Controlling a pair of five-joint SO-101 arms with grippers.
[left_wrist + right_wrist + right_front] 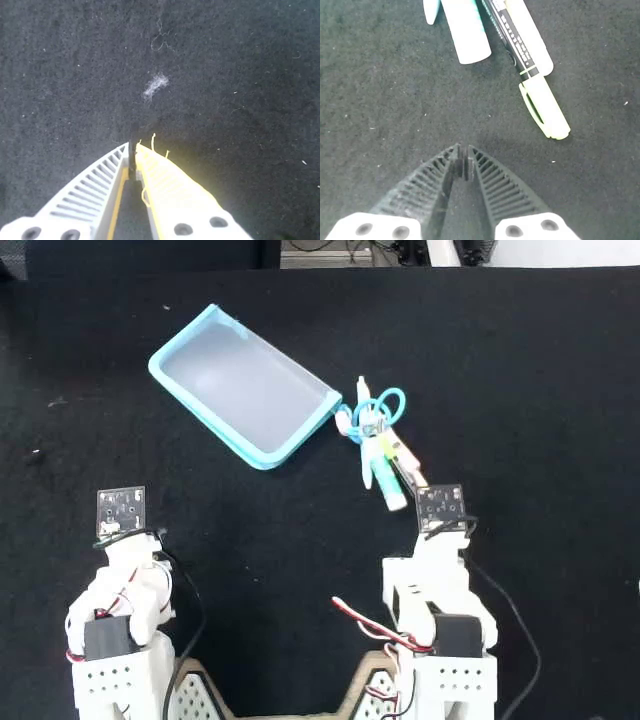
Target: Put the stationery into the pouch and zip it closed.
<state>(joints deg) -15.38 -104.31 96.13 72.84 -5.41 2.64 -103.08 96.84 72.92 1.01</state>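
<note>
One pouch [245, 385], one stationery heap [380, 435], two grippers.
Heaped on the black table [540, 390] just beside the pouch's corner: one pair of scissors [383, 407], one highlighter [542, 102], one black pen [506, 35], one white tube [468, 37] (anything more, hard to count). Left gripper [134, 150] and right gripper [463, 156] both pinched together on nothing, the right near the highlighter.

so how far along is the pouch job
Done: nothing yet. The stationery lies in a pile on the table beside the pouch, which looks empty. In hand: nothing; the left claw and right claw are both shut and hold nothing. Left: load every piece, then zip it closed.
</note>
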